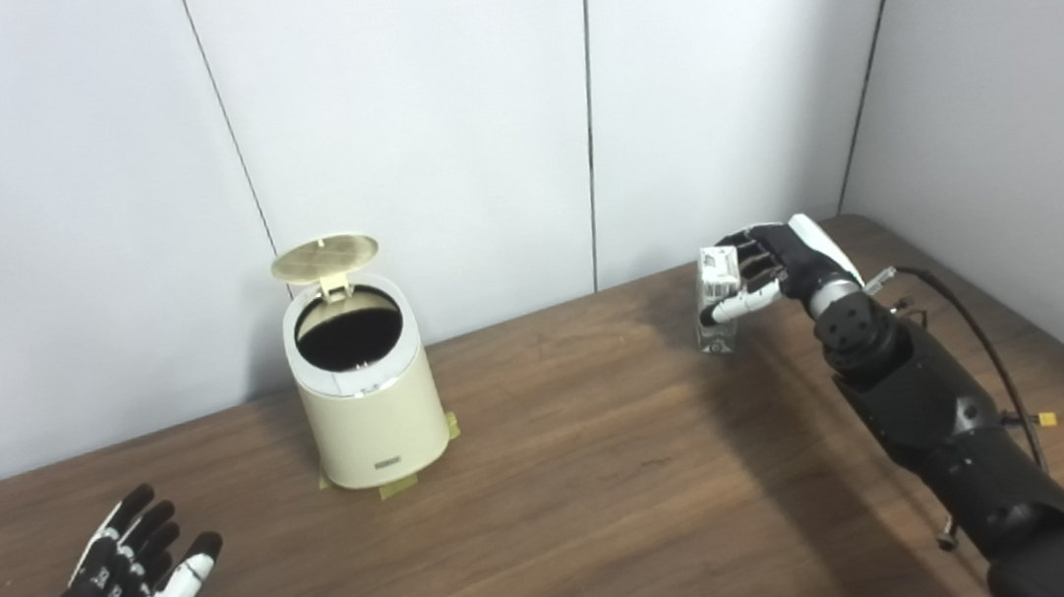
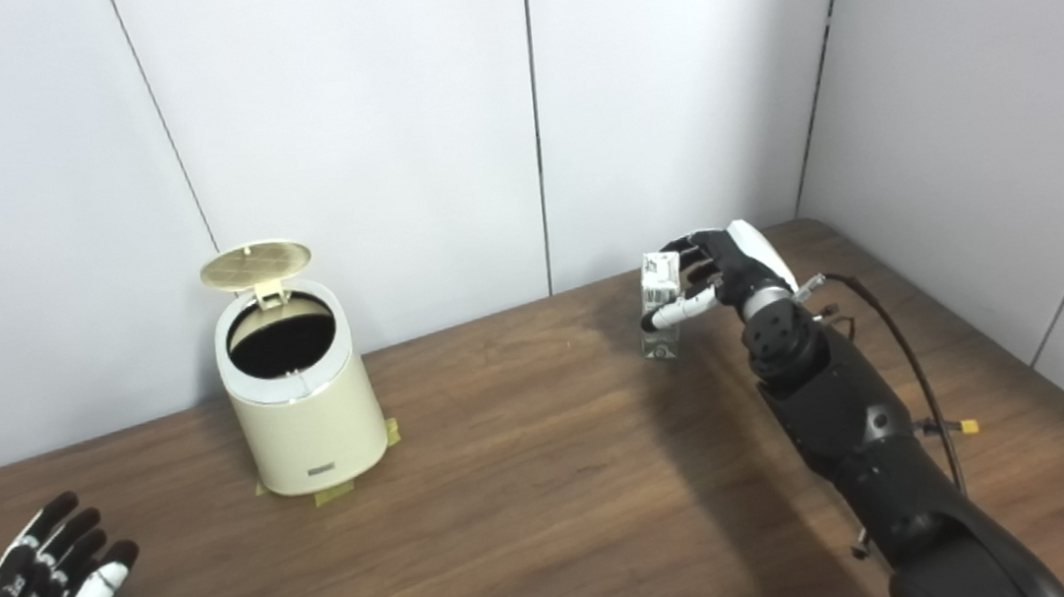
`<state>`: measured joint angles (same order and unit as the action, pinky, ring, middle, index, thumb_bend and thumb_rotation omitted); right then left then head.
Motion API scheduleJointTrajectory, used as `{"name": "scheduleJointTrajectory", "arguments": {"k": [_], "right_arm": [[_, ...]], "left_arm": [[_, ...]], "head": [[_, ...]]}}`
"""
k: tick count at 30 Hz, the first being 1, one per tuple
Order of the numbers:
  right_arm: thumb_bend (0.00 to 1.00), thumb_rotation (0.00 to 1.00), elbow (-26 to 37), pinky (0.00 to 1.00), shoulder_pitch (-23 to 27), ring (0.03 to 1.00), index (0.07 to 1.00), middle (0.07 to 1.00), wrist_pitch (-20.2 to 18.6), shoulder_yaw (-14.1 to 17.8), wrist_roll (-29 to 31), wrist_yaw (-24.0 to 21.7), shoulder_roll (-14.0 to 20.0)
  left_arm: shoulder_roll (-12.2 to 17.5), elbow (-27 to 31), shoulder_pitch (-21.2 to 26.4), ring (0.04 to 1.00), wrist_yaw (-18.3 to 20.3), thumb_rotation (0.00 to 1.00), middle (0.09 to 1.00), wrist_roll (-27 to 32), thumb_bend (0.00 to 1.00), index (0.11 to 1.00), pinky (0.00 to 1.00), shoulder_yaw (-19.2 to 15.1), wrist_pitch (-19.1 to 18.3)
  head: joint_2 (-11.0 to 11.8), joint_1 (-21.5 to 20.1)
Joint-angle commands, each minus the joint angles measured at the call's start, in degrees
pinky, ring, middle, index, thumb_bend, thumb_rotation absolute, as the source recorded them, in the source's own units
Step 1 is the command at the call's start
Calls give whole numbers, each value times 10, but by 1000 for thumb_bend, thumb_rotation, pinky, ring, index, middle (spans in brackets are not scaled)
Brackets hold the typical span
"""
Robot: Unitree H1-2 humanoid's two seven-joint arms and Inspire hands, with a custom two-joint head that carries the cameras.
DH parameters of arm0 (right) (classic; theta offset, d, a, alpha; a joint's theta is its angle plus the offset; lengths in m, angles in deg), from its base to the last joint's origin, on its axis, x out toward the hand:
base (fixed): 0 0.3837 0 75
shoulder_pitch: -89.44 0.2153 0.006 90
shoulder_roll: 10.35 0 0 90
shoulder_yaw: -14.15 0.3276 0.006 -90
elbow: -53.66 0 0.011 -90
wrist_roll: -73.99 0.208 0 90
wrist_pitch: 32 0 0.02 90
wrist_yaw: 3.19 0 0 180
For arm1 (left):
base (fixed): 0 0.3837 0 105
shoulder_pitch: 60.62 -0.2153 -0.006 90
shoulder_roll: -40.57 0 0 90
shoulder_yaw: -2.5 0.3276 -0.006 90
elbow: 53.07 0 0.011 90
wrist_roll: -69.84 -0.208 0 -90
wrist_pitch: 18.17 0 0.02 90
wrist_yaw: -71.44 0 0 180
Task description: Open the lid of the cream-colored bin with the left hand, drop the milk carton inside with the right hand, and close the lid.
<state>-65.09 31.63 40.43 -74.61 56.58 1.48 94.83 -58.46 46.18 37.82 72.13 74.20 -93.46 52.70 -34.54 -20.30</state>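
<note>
The cream-colored bin (image 1: 369, 424) stands on the wooden table left of centre, with its round lid (image 1: 325, 255) tipped up at the back and the dark inside showing. My right hand (image 1: 771, 265) is closing around the small milk carton (image 1: 717, 304), which stands upright at the back right of the table, far to the right of the bin. My left hand (image 1: 118, 591) is held open in the air near the table's front left corner, well clear of the bin.
Tape tabs (image 1: 398, 489) stick out from under the bin's base. White wall panels close off the back and right side. A black cable (image 1: 987, 345) runs along my right forearm. Bare tabletop (image 1: 590, 470) lies between bin and carton.
</note>
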Motion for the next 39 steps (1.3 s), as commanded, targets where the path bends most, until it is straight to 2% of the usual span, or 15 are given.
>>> {"name": "scheduleJointTrajectory", "arguments": {"k": [1,2,3,4,8,16,21,23,26,29,34,39], "right_arm": [[671,62,6,550,33,601,577,631,31,12,-6,31,9],[600,31,5,528,33,570,551,549,35,14,-5,36,7],[564,16,-2,518,33,554,537,506,43,15,-6,45,7],[537,6,-7,506,34,486,528,488,48,14,-8,53,6],[521,0,-12,488,35,444,504,486,52,12,-10,66,5],[520,0,-29,456,35,439,499,486,79,5,-8,71,6],[520,0,-36,481,31,454,491,491,101,4,-5,67,8],[520,0,-29,476,27,452,491,492,105,5,-6,69,8],[520,0,11,456,17,440,498,490,91,8,-10,71,4],[520,0,63,457,8,438,498,495,73,18,0,62,-3],[520,0,155,494,-6,451,483,503,78,10,-19,49,-6],[521,0,244,503,-10,465,480,495,46,3,-36,33,-27]], "left_arm": [[4,12,15,872,-1,115,855,-8,643,867,925,4,20],[5,12,15,867,-2,131,851,-11,650,866,915,5,21],[5,11,15,865,-3,139,850,-15,654,866,911,6,23],[5,10,15,859,-4,146,844,-18,663,867,904,7,25],[5,8,15,851,-2,154,843,-21,670,867,891,9,37],[0,10,15,873,-1,166,862,-15,683,894,913,6,32],[0,7,16,868,-2,171,856,-19,677,892,911,6,37],[1,6,16,859,-4,177,855,-24,681,886,880,8,41],[1,5,16,854,-2,184,857,-21,686,888,870,7,43],[0,5,15,867,1,170,863,-16,678,898,911,7,47],[1,8,12,873,-1,186,864,-26,671,899,922,13,40],[-2,5,11,869,-2,197,862,-24,692,891,911,14,40]], "head": [[0,0],[0,0],[0,1],[0,2],[0,2],[0,3],[1,7],[1,8],[2,14],[2,20],[4,38],[0,53]]}}
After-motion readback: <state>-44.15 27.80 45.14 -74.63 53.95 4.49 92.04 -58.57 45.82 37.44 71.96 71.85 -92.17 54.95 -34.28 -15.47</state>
